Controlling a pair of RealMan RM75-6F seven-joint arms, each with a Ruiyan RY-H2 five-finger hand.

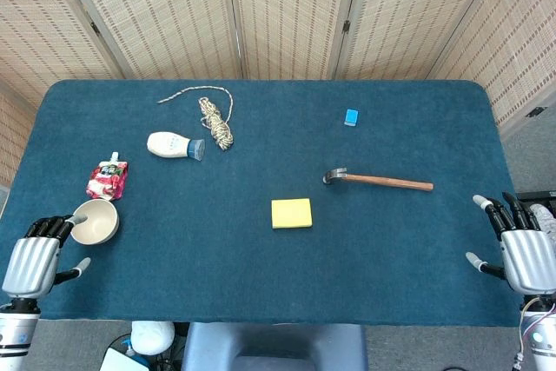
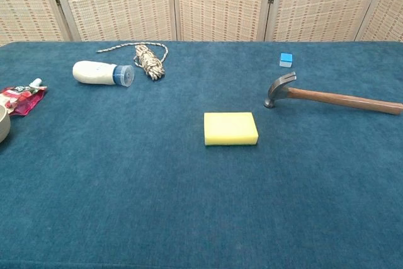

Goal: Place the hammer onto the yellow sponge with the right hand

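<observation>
The right hand (image 1: 521,254) hovers at the right edge of the table (image 1: 261,258), well above it and near the front. Its back faces up, its fingers point away toward the far side and are spread apart, and its thumb sticks out to the side. It holds nothing. The left hand (image 1: 35,258) is at the left front corner in much the same way, back up, thumb out. Its fingertips overlap the rim of a small white bowl (image 1: 94,221) in the picture, but I cannot tell if they touch it, and the hand holds nothing. Only the head view shows the two hands. The hammer (image 1: 378,180) lies flat on the blue cloth, right of the middle, with its metal head toward the middle and its wooden handle pointing to the right. It is well apart from the right hand. The sponge (image 1: 291,212) is yellow and lies flat near the middle of the table, a little in front and to the left of the hammer head, not touching it. Further back there is a small blue block (image 1: 351,116). On the left side lie a white bottle (image 1: 174,145) on its side, a bundle of rope (image 1: 215,119) and a red pouch (image 1: 107,178) just behind the bowl.
</observation>
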